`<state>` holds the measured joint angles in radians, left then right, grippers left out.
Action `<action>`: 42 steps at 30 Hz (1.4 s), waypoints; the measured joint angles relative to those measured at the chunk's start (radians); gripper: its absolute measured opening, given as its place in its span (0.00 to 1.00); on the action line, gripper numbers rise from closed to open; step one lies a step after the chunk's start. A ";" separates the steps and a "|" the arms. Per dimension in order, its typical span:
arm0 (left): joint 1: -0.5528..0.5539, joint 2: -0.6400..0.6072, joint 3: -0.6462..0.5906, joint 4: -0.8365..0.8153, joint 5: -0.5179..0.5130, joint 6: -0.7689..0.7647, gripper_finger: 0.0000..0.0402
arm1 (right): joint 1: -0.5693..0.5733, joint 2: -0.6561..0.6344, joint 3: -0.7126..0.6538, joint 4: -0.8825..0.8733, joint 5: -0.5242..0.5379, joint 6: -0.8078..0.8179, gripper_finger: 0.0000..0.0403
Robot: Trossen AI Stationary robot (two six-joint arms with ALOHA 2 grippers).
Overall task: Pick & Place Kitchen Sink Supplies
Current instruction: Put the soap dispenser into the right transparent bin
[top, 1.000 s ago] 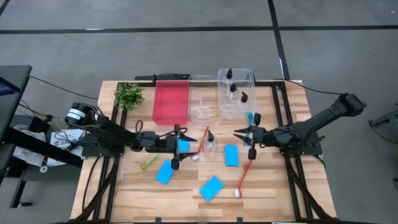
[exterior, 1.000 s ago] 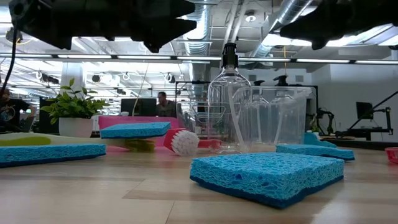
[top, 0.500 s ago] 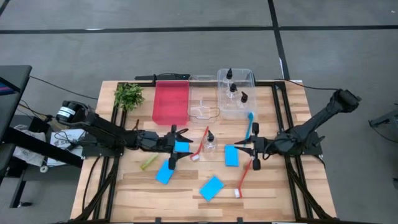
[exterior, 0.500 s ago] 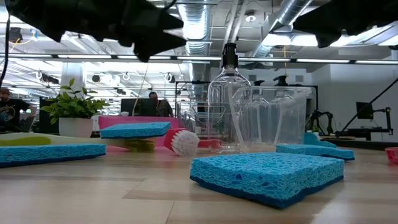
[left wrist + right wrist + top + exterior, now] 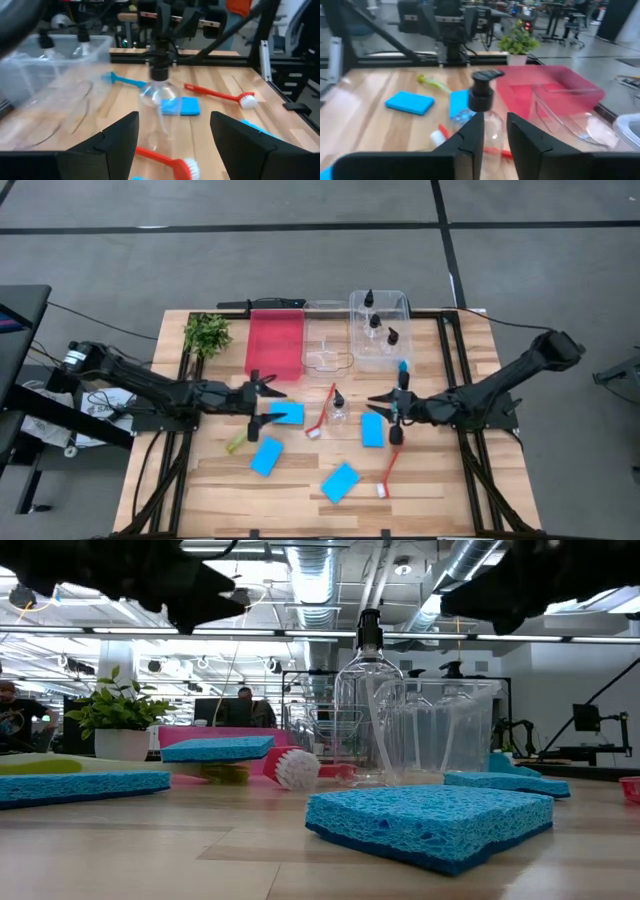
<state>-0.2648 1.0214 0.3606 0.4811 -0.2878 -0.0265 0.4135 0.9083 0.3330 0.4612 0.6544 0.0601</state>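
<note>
The right gripper [image 5: 388, 408] hangs over the middle of the table with its fingers [image 5: 470, 137] a narrow gap apart and nothing between them, pointing at the small clear bottle [image 5: 339, 406] that stands just to its left. Right beside it lies a blue sponge [image 5: 372, 430], and a red brush [image 5: 388, 465] runs from under it toward the near edge. A blue brush [image 5: 402, 370] lies just beyond it, next to the clear tub [image 5: 404, 308] with three more bottles in it.

Across the bottle, the left gripper [image 5: 265, 397] is spread wide and empty, facing the same bottle. A second sponge [image 5: 288, 413] lies just beside its tips, a third [image 5: 265, 457] nearer, a fourth [image 5: 340, 482] near the front edge. Another red brush [image 5: 322, 414] lies left of the bottle, and a yellow-green brush [image 5: 238, 442] sits farther left. The red tray [image 5: 275, 344] stands at the far side.
</note>
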 joint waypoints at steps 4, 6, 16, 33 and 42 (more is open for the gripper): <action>0.025 -0.038 -0.064 0.082 0.000 -0.026 0.62 | -0.032 0.050 0.000 0.028 0.000 0.003 0.29; 0.032 -0.040 -0.084 0.125 0.000 -0.039 0.62 | -0.038 0.079 0.000 0.073 -0.002 0.002 0.36; 0.031 -0.039 -0.118 0.134 0.001 -0.039 0.62 | -0.066 0.248 0.033 0.232 -0.003 0.005 0.66; 0.031 -0.039 -0.122 0.133 0.058 -0.042 0.62 | -0.124 0.371 0.207 0.127 -0.077 0.024 0.69; 0.031 -0.039 -0.122 0.133 0.058 -0.042 0.62 | -0.179 0.390 0.208 0.125 -0.136 0.058 0.69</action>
<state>-0.2337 0.9821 0.2390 0.6144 -0.2302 -0.0681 0.2346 1.2984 0.5411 0.5858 0.5181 0.1180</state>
